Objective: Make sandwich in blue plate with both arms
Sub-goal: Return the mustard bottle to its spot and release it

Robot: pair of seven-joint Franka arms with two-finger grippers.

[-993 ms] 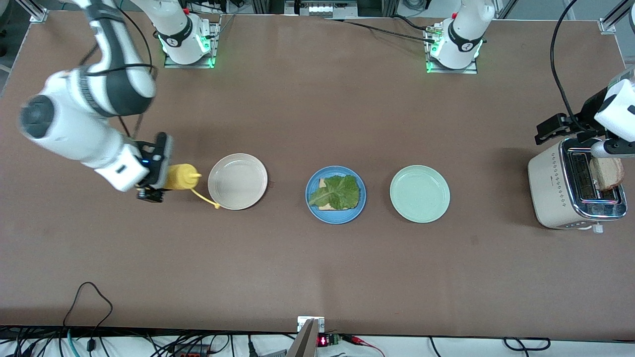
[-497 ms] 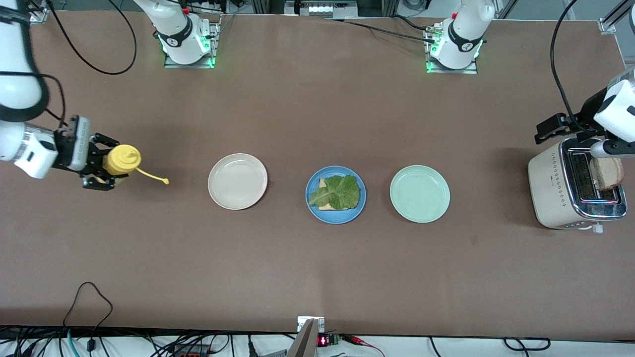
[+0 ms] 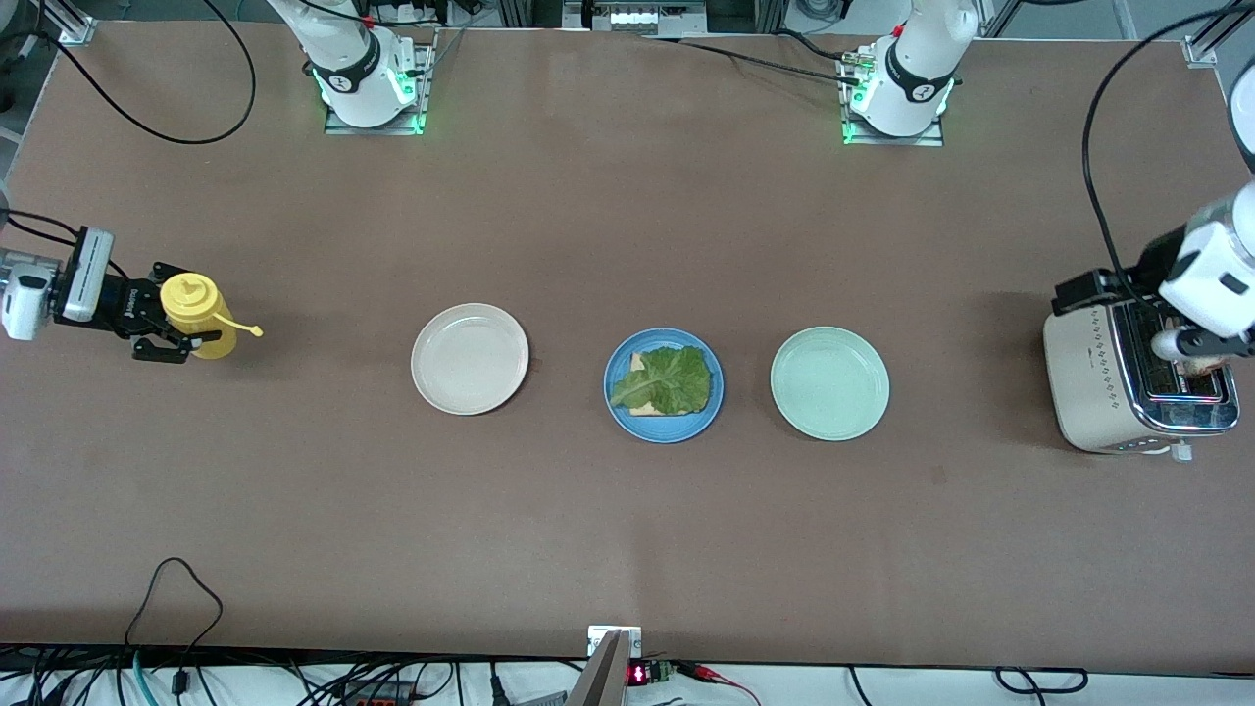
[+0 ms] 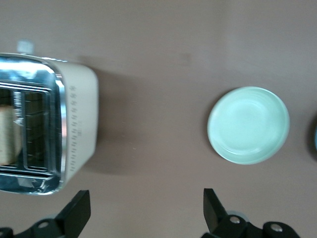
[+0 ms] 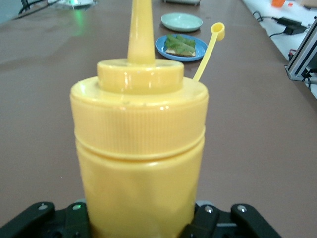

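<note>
The blue plate point(image 3: 615, 404) lies mid-table with one bread slice point(image 3: 638, 363) under a green lettuce leaf point(image 3: 669, 380). It also shows in the right wrist view point(image 5: 199, 50). A second bread slice point(image 4: 8, 134) stands in the toaster's slot, mostly hidden by the left arm in the front view point(image 3: 1206, 367). My left gripper point(image 3: 1113, 282) is open and empty point(image 4: 143, 218), up in the air by the toaster. My right gripper point(image 3: 181, 314) is shut on an upright yellow squeeze bottle point(image 3: 199, 312) at the right arm's end of the table point(image 5: 143, 223).
A cream-and-chrome toaster point(image 3: 1088, 382) stands at the left arm's end point(image 4: 79, 124). A cream-white plate point(image 3: 469, 358) and a pale mint-green plate point(image 3: 829, 383) flank the blue plate. The bottle's open cap point(image 3: 257, 331) hangs out on its strap.
My right gripper carried the yellow bottle away from the cream-white plate toward the right arm's end and turned it upright. The left arm shifted over the toaster and now hides most of the bread.
</note>
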